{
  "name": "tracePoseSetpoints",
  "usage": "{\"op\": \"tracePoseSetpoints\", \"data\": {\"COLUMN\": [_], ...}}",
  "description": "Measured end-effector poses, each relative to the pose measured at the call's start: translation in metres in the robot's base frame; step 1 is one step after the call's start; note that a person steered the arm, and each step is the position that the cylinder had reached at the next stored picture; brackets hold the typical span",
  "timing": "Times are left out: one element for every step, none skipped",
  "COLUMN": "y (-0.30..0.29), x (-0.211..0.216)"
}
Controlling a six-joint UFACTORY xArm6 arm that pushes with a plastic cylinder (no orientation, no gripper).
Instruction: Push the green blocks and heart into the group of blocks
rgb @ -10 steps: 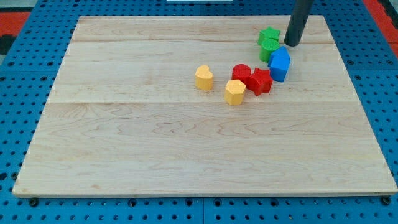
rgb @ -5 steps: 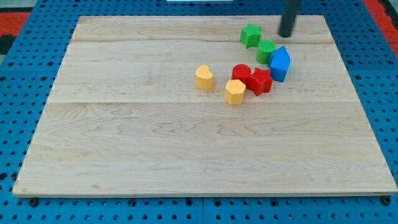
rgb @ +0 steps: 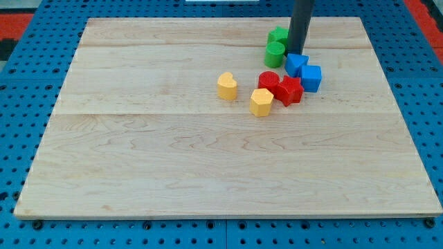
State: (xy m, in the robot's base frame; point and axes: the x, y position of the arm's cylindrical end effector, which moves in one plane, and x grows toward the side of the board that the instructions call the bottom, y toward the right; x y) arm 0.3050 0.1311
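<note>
My tip (rgb: 299, 53) stands near the view's top right, just right of the green cylinder (rgb: 275, 54) and just above a blue block (rgb: 296, 64). The green star (rgb: 278, 34) lies directly above the cylinder, partly behind the rod. The yellow heart (rgb: 226, 86) sits alone, left of the group. The group holds a red cylinder (rgb: 268, 80), a red star (rgb: 290, 90), a yellow hexagon (rgb: 261, 102) and a second blue block (rgb: 311, 77).
The wooden board (rgb: 208, 166) lies on a blue pegboard (rgb: 14, 138). The board's top edge is close above the green star.
My tip moved left and down, in between the green and blue blocks. The green cylinder slid left under the green star. One blue block shifted left, still touching the other.
</note>
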Motion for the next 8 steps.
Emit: {"op": "tracePoseSetpoints", "data": {"y": [-0.01,-0.027,-0.029,-0.063,-0.069,-0.081,-0.122,-0.159], "x": [0.004,0.02,-0.01,-0.006,-0.01,-0.026,-0.045,-0.045]}}
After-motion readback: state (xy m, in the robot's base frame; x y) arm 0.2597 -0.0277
